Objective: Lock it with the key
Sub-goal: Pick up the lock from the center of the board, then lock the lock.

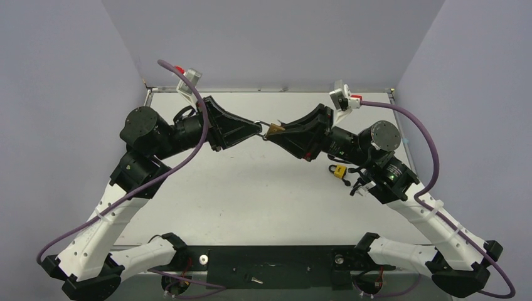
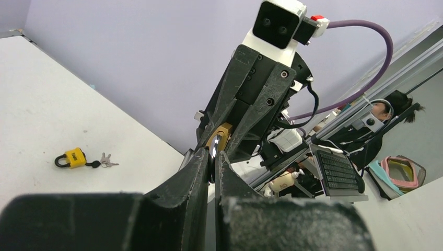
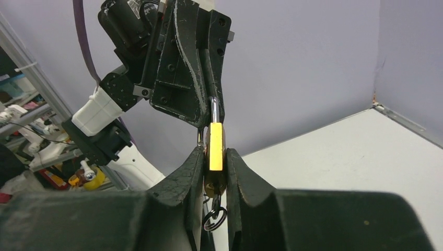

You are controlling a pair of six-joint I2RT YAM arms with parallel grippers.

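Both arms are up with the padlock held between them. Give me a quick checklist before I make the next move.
1. Right tool clamped on the padlock body: ok.
2. Left tool clamped on the shackle: ok.
3. Shackle pushed fully home: cannot tell, the joint is hidden between the tools.
4. Key seated in the keyhole: cannot tell; only a ring hangs below the body.
5. Spare padlock and its keys lying on the table, apart from the held one: ok.

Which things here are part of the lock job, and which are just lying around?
In the job: held padlock, key ring hanging under it, left gripper and right gripper, both shut on it.
Lying about: yellow padlock with keys, on the table.
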